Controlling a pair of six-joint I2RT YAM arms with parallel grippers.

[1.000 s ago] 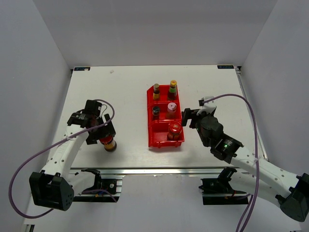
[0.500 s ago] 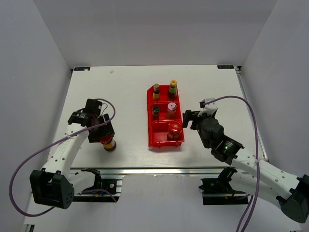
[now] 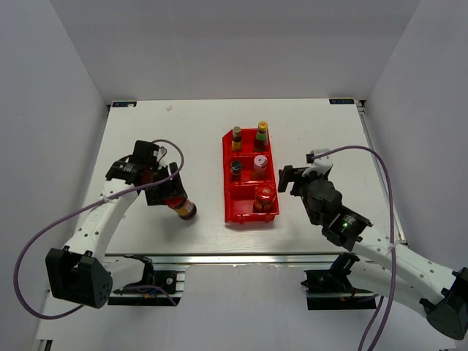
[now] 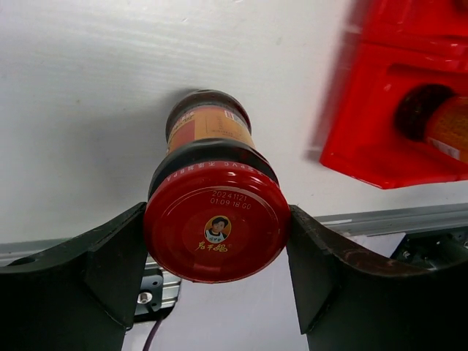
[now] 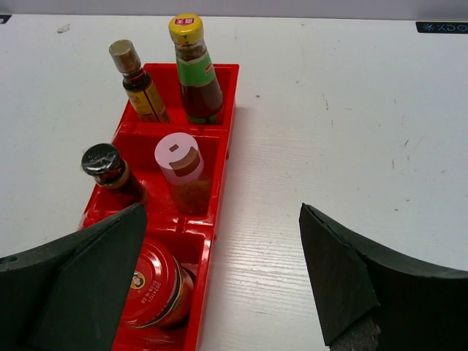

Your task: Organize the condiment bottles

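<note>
Condiment bottles [image 5: 179, 164]: five stand in the red tray [image 3: 227, 191]. Its twelve o'clock compartment holds a brown-capped bottle [image 3: 237, 137] and a yellow-capped bottle [image 3: 262, 135]. The middle compartment holds a dark-capped bottle [image 3: 236, 170] and a pink-capped bottle [image 3: 259, 165], and the six o'clock one a red-lidded jar [image 3: 265, 197]. A second jar [image 4: 208, 128] tilts at the tray's eight o'clock, its red lid clamped by the left gripper [image 4: 217, 241]. The right gripper [image 3: 291, 179] hangs at three o'clock, spread wide and empty.
</note>
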